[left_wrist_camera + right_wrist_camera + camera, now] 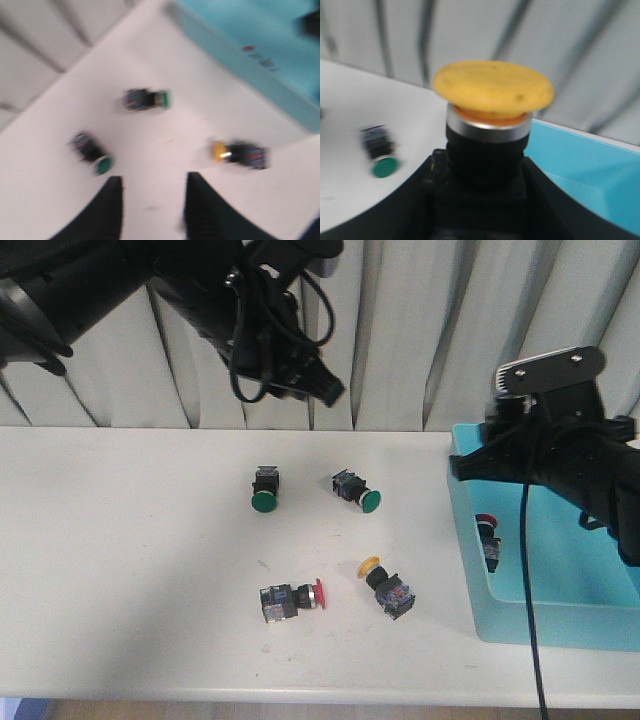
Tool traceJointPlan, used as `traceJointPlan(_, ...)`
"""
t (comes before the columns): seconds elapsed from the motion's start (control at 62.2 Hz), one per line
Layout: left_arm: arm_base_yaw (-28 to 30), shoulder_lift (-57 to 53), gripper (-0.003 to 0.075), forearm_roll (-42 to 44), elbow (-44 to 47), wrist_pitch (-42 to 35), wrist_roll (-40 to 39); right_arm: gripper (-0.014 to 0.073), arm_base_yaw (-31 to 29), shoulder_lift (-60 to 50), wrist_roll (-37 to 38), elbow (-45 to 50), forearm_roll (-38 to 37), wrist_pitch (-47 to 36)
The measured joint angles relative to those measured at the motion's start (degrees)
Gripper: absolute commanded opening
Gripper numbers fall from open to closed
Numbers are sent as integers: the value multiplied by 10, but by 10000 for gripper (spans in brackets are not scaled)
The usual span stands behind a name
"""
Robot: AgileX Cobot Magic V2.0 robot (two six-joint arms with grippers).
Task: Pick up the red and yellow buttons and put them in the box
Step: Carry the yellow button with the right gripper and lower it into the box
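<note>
Nearest the front camera we see a red button (292, 600) and a yellow button (388, 587) lying on their sides on the white desk (120, 570), just beside each other with a small gap between the two caps. Open desk surface spreads wide to their left and in front, down to the near edge. To their right stands the box (500, 625), its near wall low and upright, close to the right edge of the desk. Inside the box, against its left wall, lies another red button (488, 530).

Our right end effector (485, 200) hovers over the far left part of the box. Its fingers are closed on a second yellow button (492, 100), held cap up by its black body, as the right wrist view shows; in the front view that button is hidden behind the arm.

Our left end effector (152, 210) hangs high above the far side of the desk, well apart from every button. Its two fingers (107, 210) stand parted with nothing between them; the left wrist view is blurred.

Two green buttons (264, 490) (356, 491) lie farther back on the desk, side by side with open room between them, and well apart from the red and yellow pair in front. Behind the desk hangs a pale pleated curtain (420, 340).
</note>
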Motion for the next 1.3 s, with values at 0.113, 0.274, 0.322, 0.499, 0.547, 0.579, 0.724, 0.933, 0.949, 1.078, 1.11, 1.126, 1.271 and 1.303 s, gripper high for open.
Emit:
traceJointPlan(0.113,1,-1,-8,58,-1,1,-16,3,0,0,-37,0,39,-76)
traceJointPlan(0.274,18,-1,-7,78,-1,-5,-54,6,-46,1,-104,0,137,-88)
traceJointPlan(0.322,25,-1,-8,81,-1,-5,-60,7,-78,5,-118,0,164,-68)
traceJointPlan(0.499,43,-1,-8,84,-1,1,-78,10,-185,44,-131,0,185,3)
traceJointPlan(0.547,45,-1,-8,84,-1,3,-79,11,-203,63,-131,0,185,16)
traceJointPlan(0.579,45,-1,-8,85,-1,4,-80,13,-210,75,-130,0,185,25)
traceJointPlan(0.724,45,-1,-8,84,-1,4,-82,20,-224,150,-130,0,185,58)
traceJointPlan(0.933,45,-1,-8,84,-1,5,-82,46,-224,247,-130,-10,184,95)
traceJointPlan(0.949,45,-1,-8,84,-1,5,-82,51,-224,252,-130,-12,184,95)
traceJointPlan(1.078,45,-1,-8,84,-1,6,-82,115,-224,287,-130,-23,184,74)
traceJointPlan(1.11,45,-1,-8,84,-1,6,-82,135,-224,291,-130,-24,184,74)
traceJointPlan(1.126,45,-1,-8,84,-1,7,-82,141,-224,293,-130,-24,184,74)
traceJointPlan(1.271,45,-1,-8,84,-1,9,-82,286,-224,297,-130,-26,184,97)
traceJointPlan(1.303,45,-1,-8,84,-1,10,-82,313,-224,297,-131,-27,184,103)
